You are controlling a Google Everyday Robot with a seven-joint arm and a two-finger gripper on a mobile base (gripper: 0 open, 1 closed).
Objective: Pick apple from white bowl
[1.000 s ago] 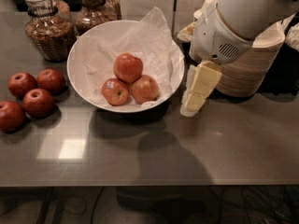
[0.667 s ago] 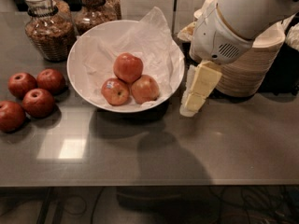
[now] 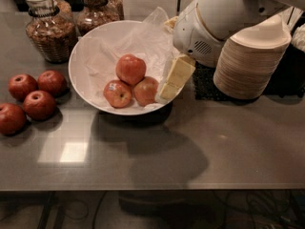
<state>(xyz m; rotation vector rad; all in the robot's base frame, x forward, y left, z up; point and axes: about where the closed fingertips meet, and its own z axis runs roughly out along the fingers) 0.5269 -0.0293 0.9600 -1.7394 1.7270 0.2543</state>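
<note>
The white bowl [image 3: 88, 63] sits at the middle left of the table, lined with crumpled white paper. Three apples lie in it. The evenly orange-red apple [image 3: 130, 68] lies on top at the back. An apple with a white sticker [image 3: 117, 93] is at the front left and a third apple [image 3: 146, 90] at the front right. My gripper [image 3: 164, 93] hangs from the white arm over the bowl's right rim, its cream tip just right of the third apple and holding nothing.
Several darker red apples [image 3: 38, 104] lie on the table left of the bowl. Two glass jars [image 3: 50, 30] stand behind it. A stack of beige paper bowls [image 3: 250, 63] stands at the right on a dark mat.
My gripper has moved left from beside the bowl to over its right rim, close to the apples. The apples and bowl have not moved.
</note>
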